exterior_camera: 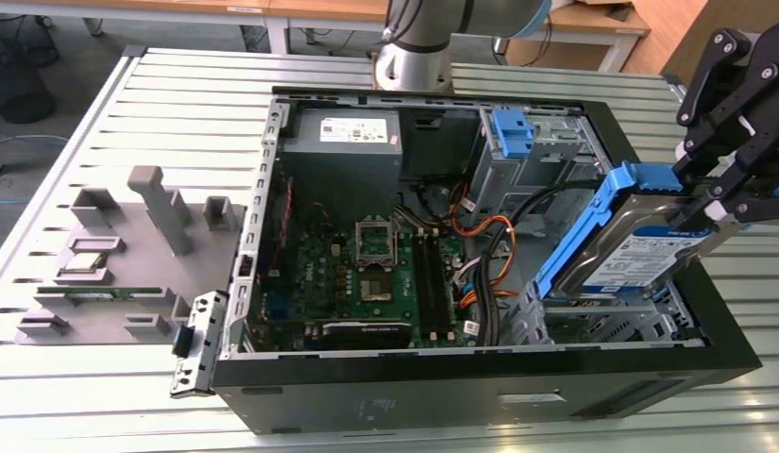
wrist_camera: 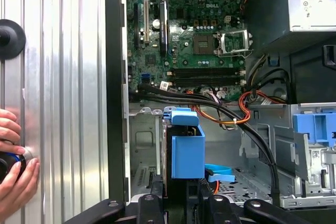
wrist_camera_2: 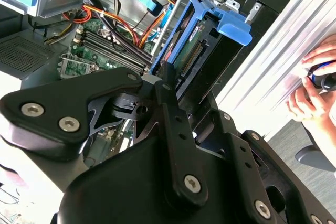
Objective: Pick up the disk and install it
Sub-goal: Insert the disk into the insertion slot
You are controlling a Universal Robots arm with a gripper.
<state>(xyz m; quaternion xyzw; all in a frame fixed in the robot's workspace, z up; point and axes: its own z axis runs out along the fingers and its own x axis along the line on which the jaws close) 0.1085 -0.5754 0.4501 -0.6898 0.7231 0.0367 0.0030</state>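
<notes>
The disk (exterior_camera: 629, 250) is a silver hard drive with a white-and-blue label, clipped in a blue carrier frame. It hangs tilted over the metal drive cage (exterior_camera: 603, 326) at the exterior view's right side of the open black computer case (exterior_camera: 729, 330). My gripper (exterior_camera: 706, 203) is shut on the disk's upper end. In the second wrist view my gripper (wrist_camera_2: 168, 85) pinches the disk (wrist_camera_2: 197, 51) edge-on, connector side showing. In the first wrist view the disk (wrist_camera: 186, 148) stands on edge between the fingers (wrist_camera: 157, 200), above the bare bay floor.
The motherboard (exterior_camera: 377, 274), orange and black cables (exterior_camera: 490, 236) and a fixed blue bracket (exterior_camera: 513, 130) lie inside the case. A grey fixture tray (exterior_camera: 112, 255) with small parts sits at the exterior view's left. A person's hands (wrist_camera: 13, 161) rest on the slatted table beside the case.
</notes>
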